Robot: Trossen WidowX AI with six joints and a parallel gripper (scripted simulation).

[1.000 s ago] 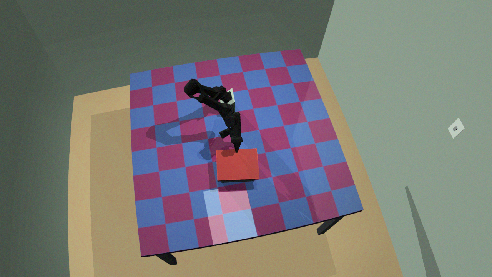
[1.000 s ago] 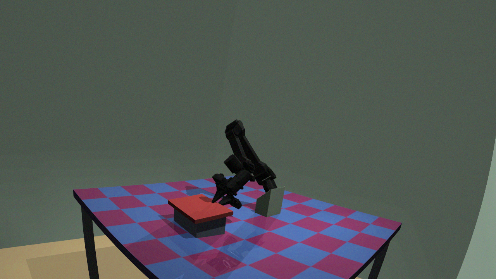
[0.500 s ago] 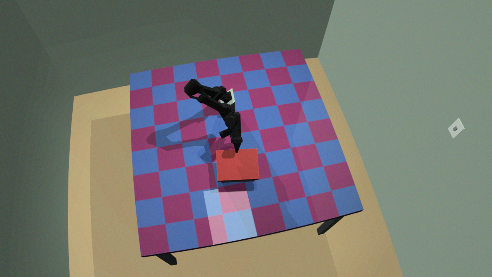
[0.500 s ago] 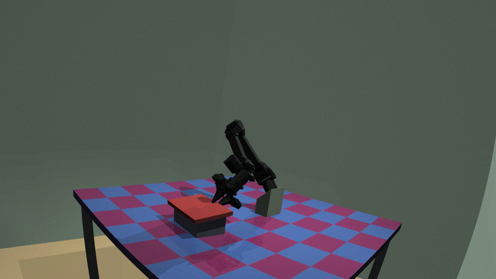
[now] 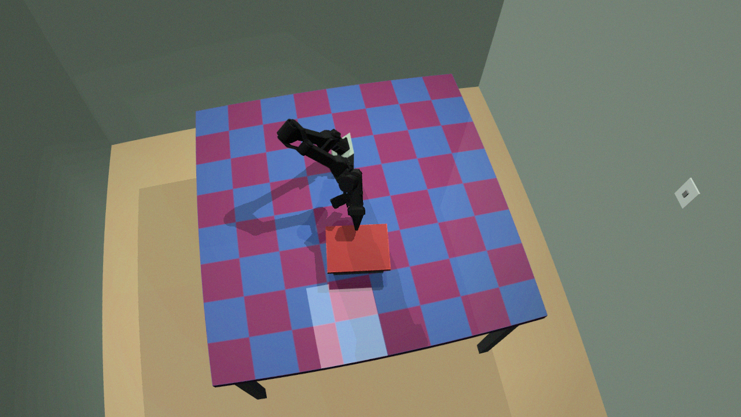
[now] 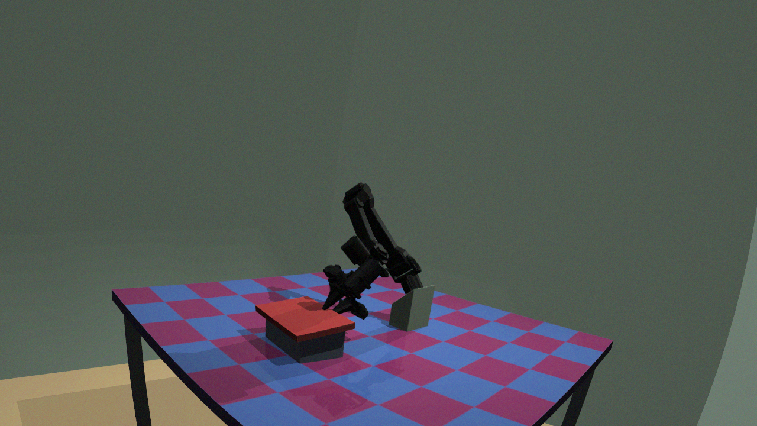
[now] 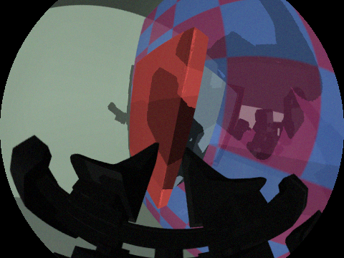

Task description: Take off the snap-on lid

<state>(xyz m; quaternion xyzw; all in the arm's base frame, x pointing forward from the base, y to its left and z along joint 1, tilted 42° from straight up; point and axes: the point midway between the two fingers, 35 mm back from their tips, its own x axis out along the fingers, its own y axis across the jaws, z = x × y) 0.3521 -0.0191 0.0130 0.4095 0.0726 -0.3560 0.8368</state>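
Tool (image 5: 356, 228) (image 6: 329, 310) (image 7: 170, 148) clamped on the red lid (image 5: 358, 251) (image 6: 304, 319) (image 7: 152, 86) at its arm-side edge — 1 finger above, 1 below. Lid sits over the dark gray storage box (image 6: 312, 347) (image 7: 211, 97), overhanging its walls. Box stands on the checkered tabletop (image 5: 264, 316) (image 6: 423, 365) (image 7: 244, 21) — pale angular block (image 5: 348, 144) (image 6: 413, 309) by the arm's foot.

Past the gripper, on the far side from the arm's foot, a pale patch (image 5: 348, 322) of light lies across the checks near one edge. Well apart from the gripper, a switch (image 5: 692, 190) is set on a wall (image 5: 622, 93). The tan floor (image 5: 543, 321) (image 6: 79, 373) spreads below the gripper's level, a broad shadow (image 5: 171, 290) (image 6: 95, 402) dulling part of it.
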